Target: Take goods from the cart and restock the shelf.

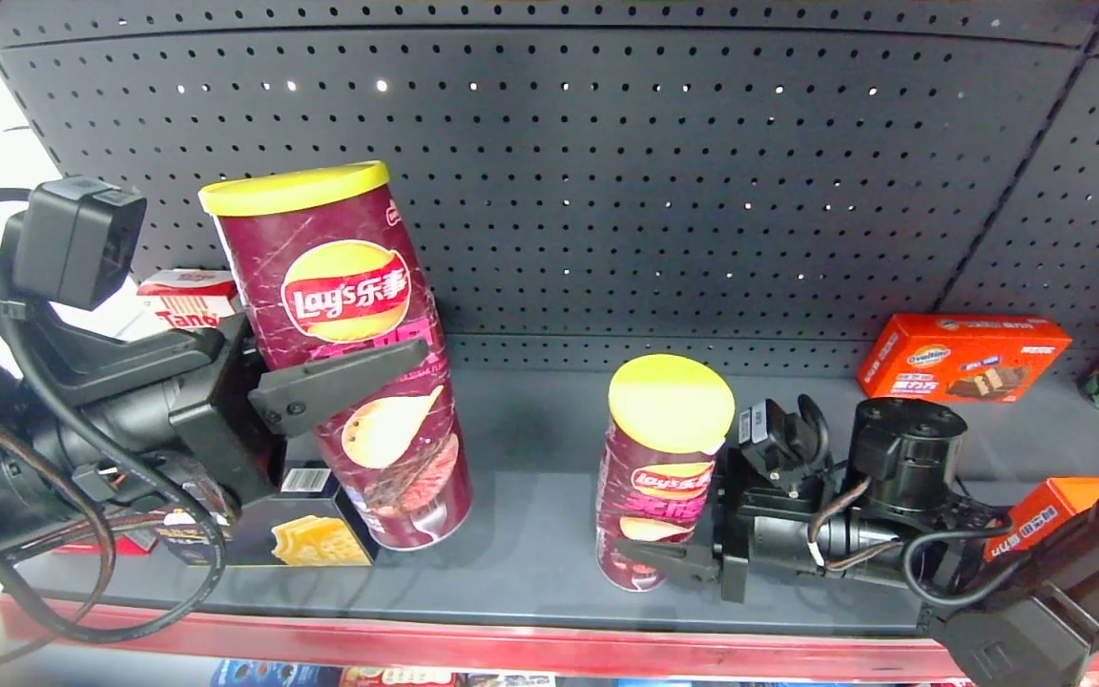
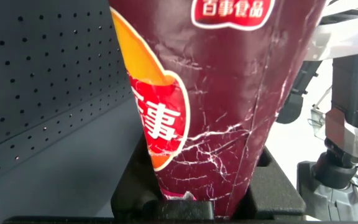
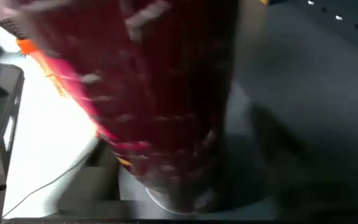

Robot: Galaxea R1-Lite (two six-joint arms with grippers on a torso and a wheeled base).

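On shelf, head view: tall chip can, tilted, left part of shelf, pinched by left gripper; short chip can, upright, mid-shelf, between the opening fingers of right gripper; orange box, right rear of shelf. Left wrist view: tall chip can wedged between the fingers. Right wrist view: short chip can, blurred, over shelf.

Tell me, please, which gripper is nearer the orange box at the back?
Right. The right gripper, on the short can, is in front and left of the orange box; the left gripper, on the tall can, is farther left.
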